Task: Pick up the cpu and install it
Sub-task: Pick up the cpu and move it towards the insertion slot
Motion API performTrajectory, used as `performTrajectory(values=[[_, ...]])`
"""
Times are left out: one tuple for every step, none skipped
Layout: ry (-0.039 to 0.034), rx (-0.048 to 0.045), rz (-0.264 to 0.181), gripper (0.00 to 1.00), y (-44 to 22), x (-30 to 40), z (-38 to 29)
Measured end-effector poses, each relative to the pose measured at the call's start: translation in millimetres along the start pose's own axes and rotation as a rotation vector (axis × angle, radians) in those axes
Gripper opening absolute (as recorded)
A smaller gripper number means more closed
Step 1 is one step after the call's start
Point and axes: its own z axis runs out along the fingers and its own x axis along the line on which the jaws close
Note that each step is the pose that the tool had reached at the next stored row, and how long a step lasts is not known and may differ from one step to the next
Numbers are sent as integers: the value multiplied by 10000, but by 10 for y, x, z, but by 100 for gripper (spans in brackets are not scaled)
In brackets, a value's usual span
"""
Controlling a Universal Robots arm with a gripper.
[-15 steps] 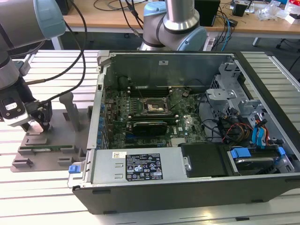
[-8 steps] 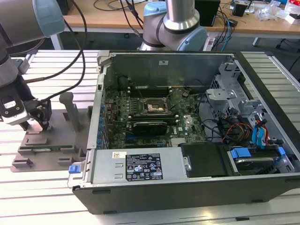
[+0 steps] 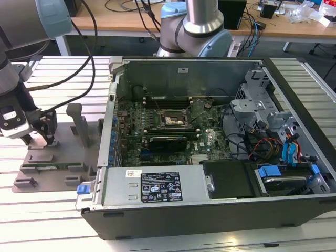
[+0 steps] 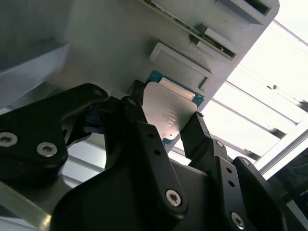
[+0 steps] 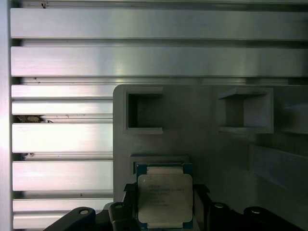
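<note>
- The gripper hangs low over the grey tray on the exterior view's left. It is well apart from the open computer case, which takes up the middle and the exterior view's right.
- The cpu sits between the two black fingers. In both wrist views one finger presses against each of two opposite edges, so the fingers are clamped on the cpu.
- The cpu has a silver metal top with a thin blue-green rim, and its flat top faces both wrist cameras.
- It is just beside a shallow rectangular recess in the tray. I cannot tell whether it rests on the tray or is lifted slightly off it.
- In the first wrist view a square pocket of the tray lies farther from the gripper, with a second one like it alongside. The slatted aluminium table lies past the tray's edge.
- Inside the case, the black square socket with its metal frame lies on the green motherboard, near the middle of the exterior view.
- The arm's base, grey with light-blue joints, stands behind the case at the upper middle of the exterior view.
- Black cables run from the upper left of the exterior view down toward the wrist.
- A wooden desk crosses the top of the exterior view.
</note>
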Motion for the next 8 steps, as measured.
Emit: performTrajectory(values=[[-1,0,0,55,0,0,-11],[-1,0,0,55,0,-1,-20],[-1,0,0,55,0,-1,-26],[0,0,0,55,0,-1,-35],[0,0,0,55,0,-1,-43],[0,0,0,55,0,-1,-50],[0,0,0,55,0,-2,-62],[-1,0,0,55,0,-2,-68]])
